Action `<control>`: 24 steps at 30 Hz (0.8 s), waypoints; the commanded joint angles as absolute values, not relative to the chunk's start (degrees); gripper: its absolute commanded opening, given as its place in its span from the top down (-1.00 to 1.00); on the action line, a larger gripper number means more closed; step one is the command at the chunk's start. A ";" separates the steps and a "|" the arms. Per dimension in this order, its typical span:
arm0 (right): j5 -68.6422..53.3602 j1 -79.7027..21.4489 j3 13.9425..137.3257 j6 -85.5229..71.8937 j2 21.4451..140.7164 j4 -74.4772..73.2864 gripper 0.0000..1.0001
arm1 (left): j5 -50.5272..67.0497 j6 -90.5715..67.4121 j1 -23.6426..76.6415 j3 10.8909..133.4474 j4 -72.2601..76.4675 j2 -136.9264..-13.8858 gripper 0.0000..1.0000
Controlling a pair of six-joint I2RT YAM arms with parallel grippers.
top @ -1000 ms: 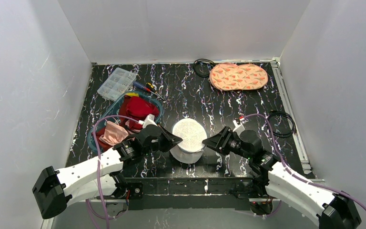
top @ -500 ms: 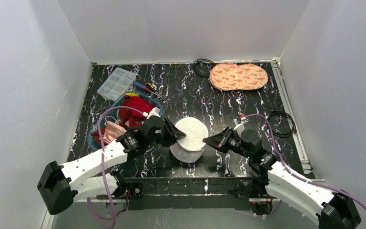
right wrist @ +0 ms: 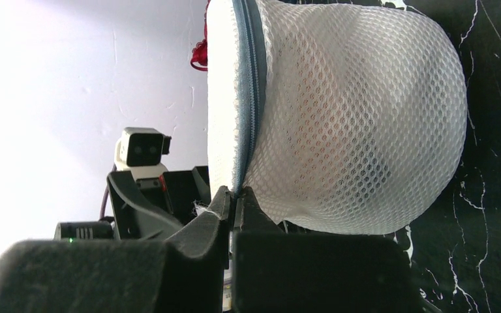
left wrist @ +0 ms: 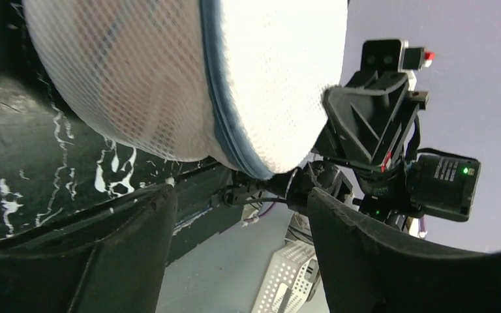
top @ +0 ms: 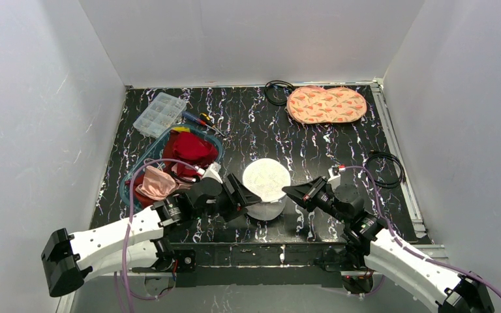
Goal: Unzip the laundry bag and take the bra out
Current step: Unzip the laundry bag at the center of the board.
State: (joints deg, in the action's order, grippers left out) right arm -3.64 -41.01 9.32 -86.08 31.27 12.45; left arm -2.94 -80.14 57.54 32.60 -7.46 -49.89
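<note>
Laundry bag judged soft, light, collapsible (mesh); best gripped at zipper trim. Right tool clamped there; left tool spread apart, bag just ahead.

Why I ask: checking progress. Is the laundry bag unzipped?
Zipped shut where visible: zipper trim on the laundry bag shows no gap in either wrist view.

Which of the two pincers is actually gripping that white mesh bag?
The right pincer: it is pinched shut on the laundry bag's blue-grey zipper rim. The left pincer stands open beside the bag, gripping nothing.
</note>
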 commanded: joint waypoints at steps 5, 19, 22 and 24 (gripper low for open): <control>-2.42 -42.18 10.46 -87.13 33.55 15.67 0.97 | -11.42 -84.46 61.17 35.80 -3.58 -55.64 -0.31; -4.18 -42.28 11.21 -84.07 32.64 13.59 0.97 | -17.31 -86.67 61.17 38.00 -6.58 -58.82 0.42; -4.63 -42.28 12.57 -81.36 32.78 11.60 0.97 | -17.38 -86.45 61.18 38.26 -6.62 -59.00 0.75; -4.91 -42.28 14.06 -78.07 32.66 8.64 0.97 | -17.83 -86.25 61.17 38.87 -7.97 -58.74 1.00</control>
State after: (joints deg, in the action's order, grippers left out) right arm -3.66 -42.04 9.65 -83.90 32.71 12.08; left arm -14.50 -86.83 60.95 36.10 -5.26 -59.29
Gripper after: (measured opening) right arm 0.051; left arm 0.098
